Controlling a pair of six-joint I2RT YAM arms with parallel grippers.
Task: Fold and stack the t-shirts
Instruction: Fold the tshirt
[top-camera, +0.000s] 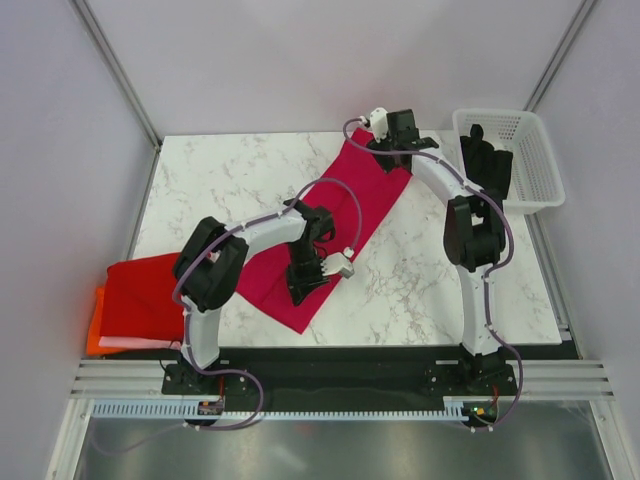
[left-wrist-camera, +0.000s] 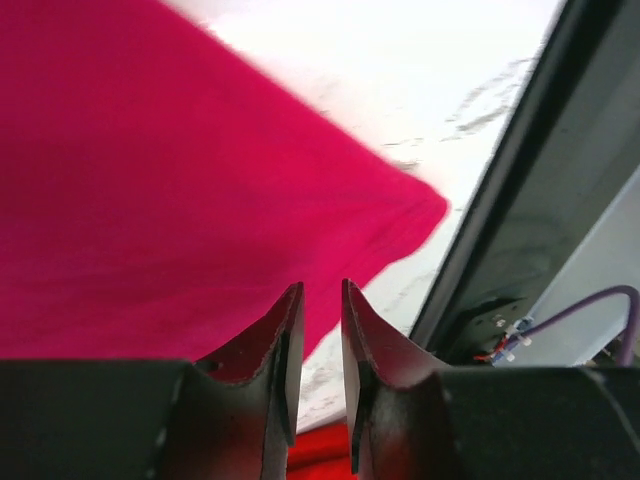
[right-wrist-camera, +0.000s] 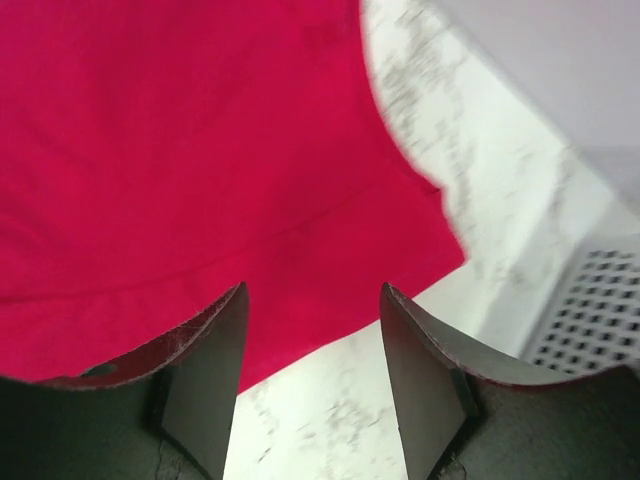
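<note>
1. The crimson t-shirt (top-camera: 268, 278) lies as a long folded strip, slanting from the counter's (top-camera: 220, 170) far middle toward its near edge.
2. The left fingers (left-wrist-camera: 280, 350) are slightly parted above the strip's near end and grip nothing.
3. The right fingers (right-wrist-camera: 205, 350) are wide apart over its far end and hold nothing.
4. A red t-shirt (top-camera: 140, 290) lies on an orange t-shirt (top-camera: 95, 335), overhanging the near left corner.

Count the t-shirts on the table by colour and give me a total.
Raspberry-crimson cloth t-shirt, folded into a long strip: 1
Bright red folded cloth t-shirt: 1
Orange cloth t-shirt, under the bright red one: 1
Total: 3
</note>
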